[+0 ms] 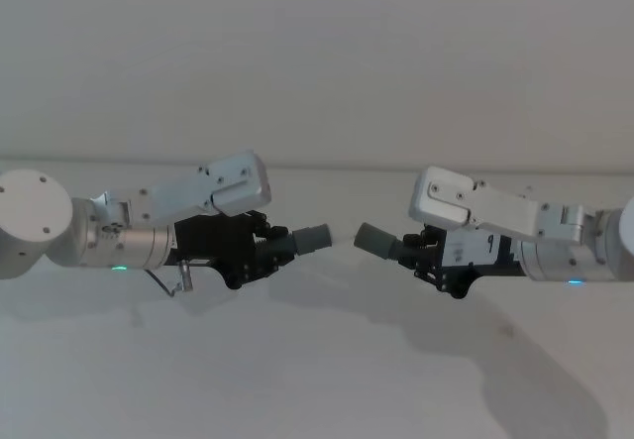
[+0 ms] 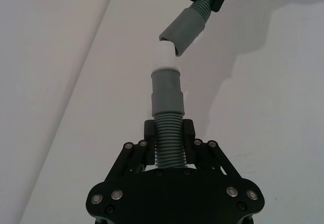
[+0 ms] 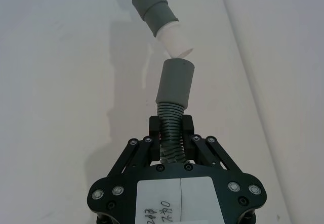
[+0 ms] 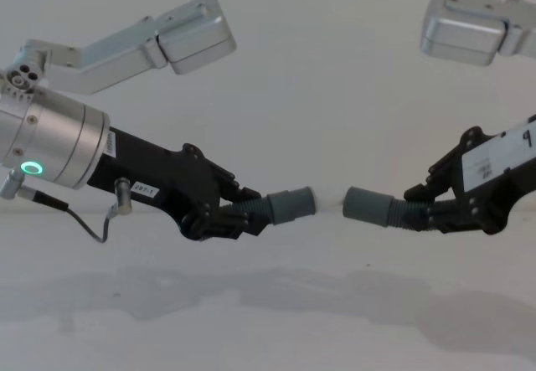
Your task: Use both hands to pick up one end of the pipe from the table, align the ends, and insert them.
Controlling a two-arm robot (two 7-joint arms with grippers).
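My left gripper is shut on the corrugated part of one grey pipe piece. Its smooth cuff ends in a small white tip and points right. My right gripper is shut on the other pipe piece, whose open cuff points left. Both ends hang above the white table. In the wrist views the white tip sits just at the open cuff's mouth, with the two ends at a slight angle.
Both arms' shadows fall on the table below the pipe ends. A thin cable loops under the left wrist. The rest of each pipe piece is hidden behind the grippers.
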